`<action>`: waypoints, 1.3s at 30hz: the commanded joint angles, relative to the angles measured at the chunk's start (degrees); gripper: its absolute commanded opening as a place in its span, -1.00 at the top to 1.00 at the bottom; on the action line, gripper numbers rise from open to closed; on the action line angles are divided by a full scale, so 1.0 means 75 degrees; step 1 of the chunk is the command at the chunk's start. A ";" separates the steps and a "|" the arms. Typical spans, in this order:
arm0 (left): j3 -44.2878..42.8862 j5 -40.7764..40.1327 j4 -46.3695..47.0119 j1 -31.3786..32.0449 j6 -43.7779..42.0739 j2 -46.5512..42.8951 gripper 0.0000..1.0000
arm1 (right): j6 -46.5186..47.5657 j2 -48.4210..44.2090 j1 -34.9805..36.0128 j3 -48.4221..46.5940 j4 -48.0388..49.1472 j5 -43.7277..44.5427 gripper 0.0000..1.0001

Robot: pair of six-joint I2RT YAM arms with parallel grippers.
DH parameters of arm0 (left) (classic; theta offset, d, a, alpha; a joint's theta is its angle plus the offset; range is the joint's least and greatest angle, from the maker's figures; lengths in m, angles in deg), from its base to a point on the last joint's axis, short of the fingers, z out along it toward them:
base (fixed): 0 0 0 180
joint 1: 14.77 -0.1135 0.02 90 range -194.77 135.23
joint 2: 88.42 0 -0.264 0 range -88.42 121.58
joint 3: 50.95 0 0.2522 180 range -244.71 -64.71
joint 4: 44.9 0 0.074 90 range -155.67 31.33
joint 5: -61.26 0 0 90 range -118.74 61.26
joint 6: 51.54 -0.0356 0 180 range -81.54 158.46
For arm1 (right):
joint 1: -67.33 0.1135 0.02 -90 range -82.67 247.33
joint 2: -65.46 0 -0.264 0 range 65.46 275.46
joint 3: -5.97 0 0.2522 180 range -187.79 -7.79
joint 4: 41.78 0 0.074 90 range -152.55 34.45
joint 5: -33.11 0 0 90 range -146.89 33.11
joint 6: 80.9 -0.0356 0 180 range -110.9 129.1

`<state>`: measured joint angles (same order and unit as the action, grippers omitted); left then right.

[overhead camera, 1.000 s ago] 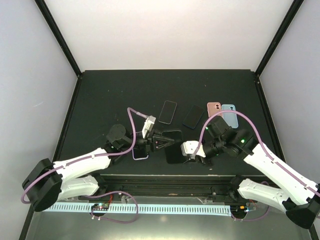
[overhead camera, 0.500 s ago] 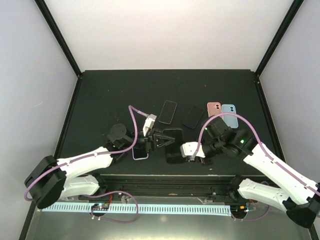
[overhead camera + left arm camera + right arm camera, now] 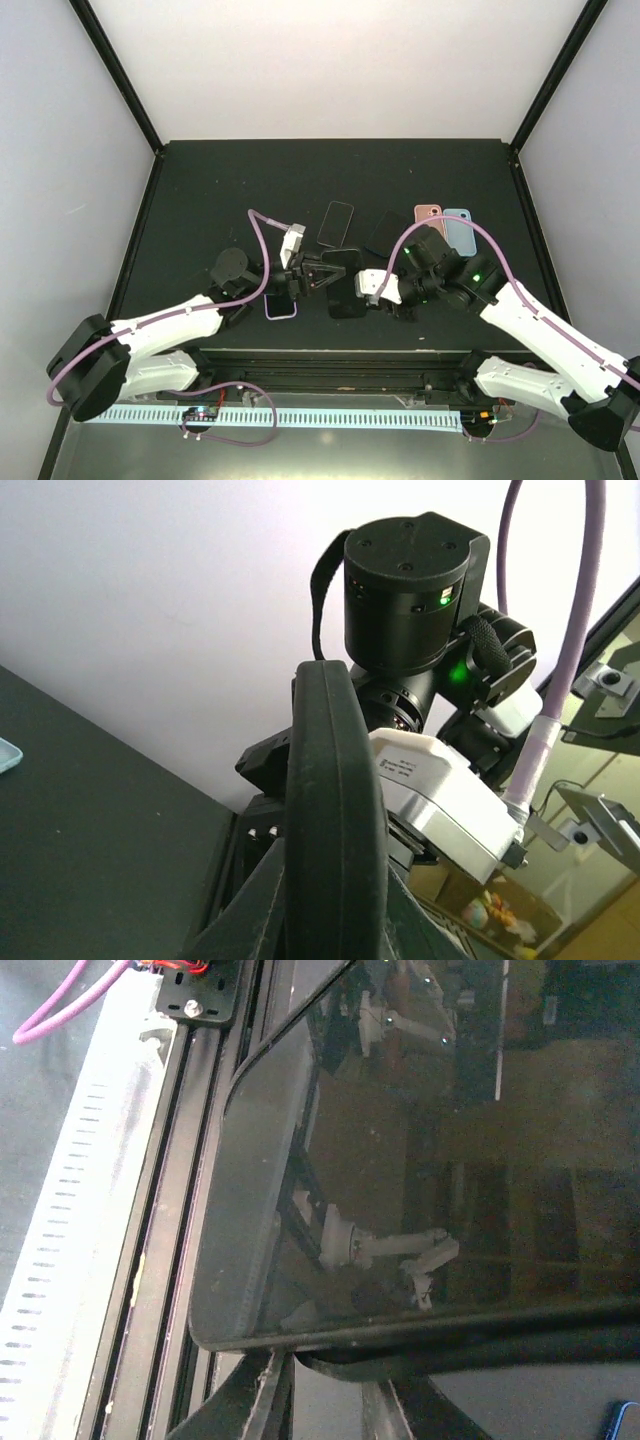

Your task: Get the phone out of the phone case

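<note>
Worktop (image 3: 200, 200): black, white walls around. Both arms come in from the near edge and meet just inside its middle.

Left arm (image 3: 170, 325): low, forearm slanting toward centre, wrist level. Right arm (image 3: 540, 320): elbow raised, wrist turned back toward the left arm.

Top view only: phone (image 3: 345, 283) held between the two tools, left tool (image 3: 312, 277) on its left side, right tool (image 3: 362, 290) on its right. Pink case (image 3: 428, 215) and blue case (image 3: 460, 230) lie side by side toward the far right, well apart from the held one.

Left wrist view only: case (image 3: 335, 810) seen edge-on, a thick rounded black rim; left tool pinches it. The right arm's wrist sits close behind, green light on.

Right wrist view only: glossy screen with reflections, filling the frame; right tool is pressed onto the phone's edge at the bottom. Dark rim runs under the glass; cannot tell whether it has parted from the phone. White slotted rail (image 3: 70, 1210) lies beyond.
</note>
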<state>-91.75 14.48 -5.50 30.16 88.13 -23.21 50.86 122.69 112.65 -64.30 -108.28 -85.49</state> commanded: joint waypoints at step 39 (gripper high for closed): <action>0.0417 -0.3642 -0.1460 0.0238 -0.0286 -0.0903 0.78 | -0.5074 0.0618 -0.1847 0.0108 0.3501 -0.4539 0.98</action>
<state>-88.48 -2.78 1.19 30.72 89.22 -28.15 15.23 128.46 98.50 -62.38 -87.71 -120.81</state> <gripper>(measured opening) 0.129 0.067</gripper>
